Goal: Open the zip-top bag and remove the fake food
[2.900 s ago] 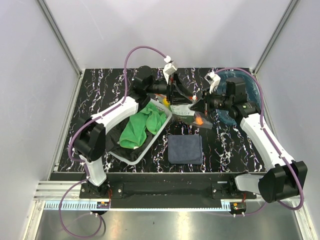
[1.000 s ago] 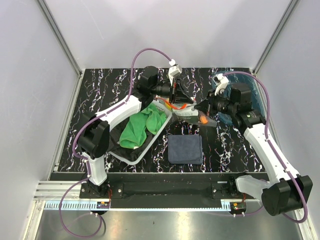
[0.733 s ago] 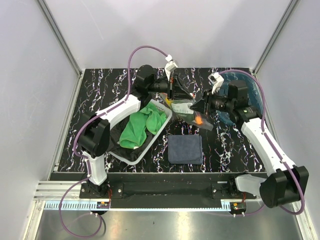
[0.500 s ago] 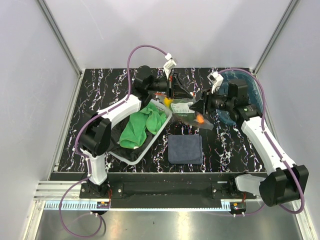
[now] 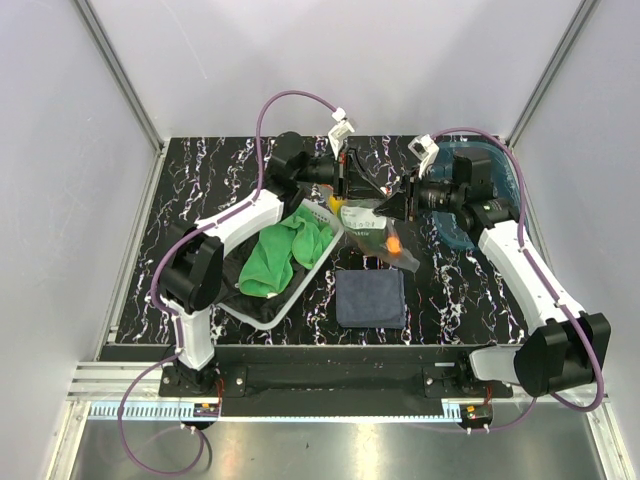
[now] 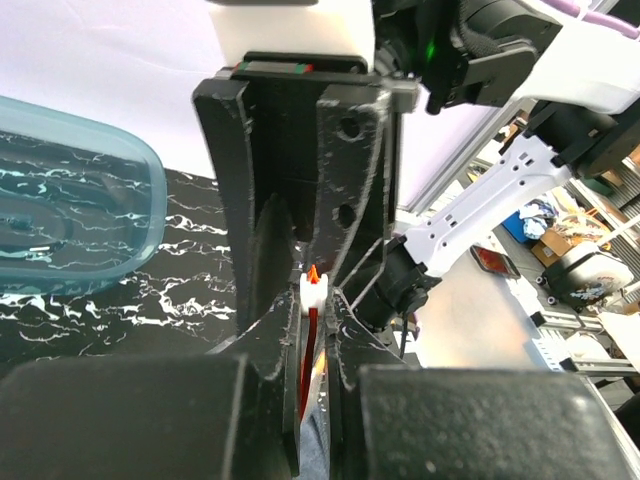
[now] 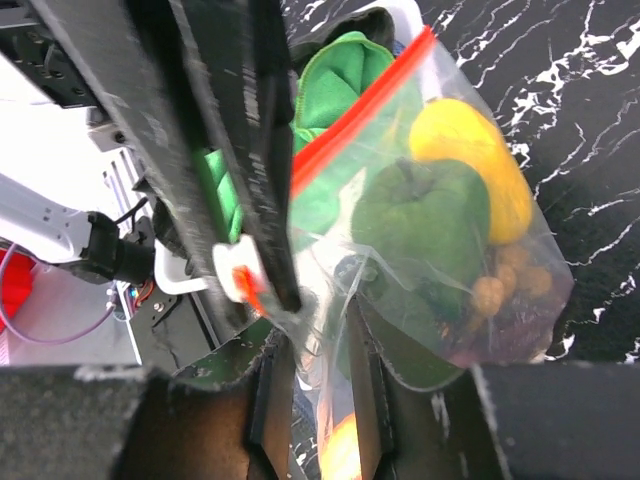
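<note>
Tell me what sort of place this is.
Probably an enclosed lab test cell: plain white walls on aluminium framing, a black marbled table, staged props like the zip-top bag of fake food.

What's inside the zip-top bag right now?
Inside the zip-top bag show a yellow lemon-like piece, a green vegetable-like piece and a cluster of small brown balls. The right gripper covers its near end, so more may be hidden.

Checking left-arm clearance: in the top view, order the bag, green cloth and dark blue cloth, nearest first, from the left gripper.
1. Bag, pinched by the left gripper.
2. Green cloth, in the basket on the left.
3. Dark blue cloth, at the near side, right of the basket.
</note>
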### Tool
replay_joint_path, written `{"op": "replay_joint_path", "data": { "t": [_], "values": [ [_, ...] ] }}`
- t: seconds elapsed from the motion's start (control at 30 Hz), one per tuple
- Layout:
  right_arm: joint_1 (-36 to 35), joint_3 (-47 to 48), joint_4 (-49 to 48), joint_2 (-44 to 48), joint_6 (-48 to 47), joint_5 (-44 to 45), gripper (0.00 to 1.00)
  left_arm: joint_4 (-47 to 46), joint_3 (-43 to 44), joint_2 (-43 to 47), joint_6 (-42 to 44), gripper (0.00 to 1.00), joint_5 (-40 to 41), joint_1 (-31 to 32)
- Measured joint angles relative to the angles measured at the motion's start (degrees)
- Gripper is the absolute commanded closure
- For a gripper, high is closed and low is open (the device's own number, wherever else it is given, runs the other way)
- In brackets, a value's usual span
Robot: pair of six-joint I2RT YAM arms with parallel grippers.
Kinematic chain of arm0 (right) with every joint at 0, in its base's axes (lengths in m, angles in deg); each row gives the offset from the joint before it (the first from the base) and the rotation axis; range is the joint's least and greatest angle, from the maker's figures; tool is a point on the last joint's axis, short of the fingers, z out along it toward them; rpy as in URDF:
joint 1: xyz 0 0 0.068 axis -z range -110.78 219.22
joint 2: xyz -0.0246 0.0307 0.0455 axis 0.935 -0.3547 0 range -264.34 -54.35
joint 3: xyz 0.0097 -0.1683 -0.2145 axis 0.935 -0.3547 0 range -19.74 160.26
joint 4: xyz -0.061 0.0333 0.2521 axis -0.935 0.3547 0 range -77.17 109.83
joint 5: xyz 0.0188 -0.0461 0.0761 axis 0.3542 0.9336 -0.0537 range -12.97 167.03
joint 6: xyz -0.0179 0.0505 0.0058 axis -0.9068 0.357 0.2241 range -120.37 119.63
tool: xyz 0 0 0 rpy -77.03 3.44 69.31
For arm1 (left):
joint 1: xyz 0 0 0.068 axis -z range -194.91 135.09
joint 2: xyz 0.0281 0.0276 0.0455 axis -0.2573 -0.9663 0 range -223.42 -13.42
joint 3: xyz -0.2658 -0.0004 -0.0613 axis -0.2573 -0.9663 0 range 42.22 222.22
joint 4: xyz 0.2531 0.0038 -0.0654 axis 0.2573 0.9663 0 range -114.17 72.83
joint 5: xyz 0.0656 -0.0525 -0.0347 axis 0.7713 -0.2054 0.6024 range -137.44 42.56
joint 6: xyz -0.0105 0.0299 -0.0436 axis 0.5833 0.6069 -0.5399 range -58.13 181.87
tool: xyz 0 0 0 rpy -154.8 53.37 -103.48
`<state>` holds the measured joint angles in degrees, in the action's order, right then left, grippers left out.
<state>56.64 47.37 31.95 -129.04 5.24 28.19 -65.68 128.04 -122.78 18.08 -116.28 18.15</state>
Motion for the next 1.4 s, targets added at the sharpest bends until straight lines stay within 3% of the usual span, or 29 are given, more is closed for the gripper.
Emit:
{"op": "replay_joint_path", "data": {
  "t": [0.13, 0.17, 0.2, 0.23, 0.27, 0.3, 0.43, 0.53, 0.6, 0.7, 1.0, 1.07, 1.4],
  "values": [
    [0.0, 0.0, -0.2, 0.0, 0.3, -0.9, 0.76, 3.8, 0.6, 0.0, 2.6, 1.0, 0.0, 0.0],
    [0.0, 0.0, -0.3, 0.0, 0.3, -1.2, 0.94, 4.7, 1.0, 0.0, 3.1, 1.0, 0.0, 0.1],
    [0.0, 0.0, -0.7, 0.0, 0.6, -1.6, 1.0, 6.2, 1.6, 0.0, 4.0, 0.97, 0.0, 0.1],
    [0.1, 0.0, -1.2, 0.0, 0.7, -1.9, 1.0, 7.6, 2.2, 0.0, 5.0, 0.93, 0.0, 0.1],
    [0.1, 0.0, -1.5, 0.0, 0.9, -2.2, 1.0, 9.2, 2.9, 0.0, 6.0, 0.79, 0.2, 0.1],
    [0.1, 0.0, -1.7, 0.0, 1.2, -2.4, 1.0, 10.8, 3.5, 0.0, 6.9, 0.72, 0.2, 0.1],
    [0.2, 0.0, -2.2, 0.0, 1.6, -3.1, 1.0, 15.8, 5.4, 0.0, 10.2, 0.56, 1.1, 0.1],
    [0.2, -0.1, -2.4, 0.0, 1.8, -3.2, 1.0, 18.8, 5.7, 0.0, 12.5, 0.56, 1.4, -0.2],
    [0.2, -0.3, -2.8, 0.0, 2.0, -3.3, 1.0, 20.9, 5.7, 0.0, 13.7, 0.61, 1.5, -0.5],
    [0.2, -0.9, -3.2, 0.0, 2.3, -3.4, 1.0, 22.9, 6.1, 0.0, 14.6, 0.57, 1.3, -1.0],
    [0.2, -0.9, -3.4, 0.0, 2.4, -4.4, 1.0, 16.2, 5.9, 0.0, 10.2, 0.52, 1.1, -1.1],
    [0.2, -0.9, -3.4, 0.0, 2.4, -4.4, 1.0, 14.3, 5.8, 0.0, 8.7, 0.6, 1.1, -1.1],
    [0.2, -1.0, -3.4, -0.1, 2.4, -4.4, 1.0, 10.0, 5.1, 0.0, 5.8, 0.72, -0.3, -1.0]
  ]
}}
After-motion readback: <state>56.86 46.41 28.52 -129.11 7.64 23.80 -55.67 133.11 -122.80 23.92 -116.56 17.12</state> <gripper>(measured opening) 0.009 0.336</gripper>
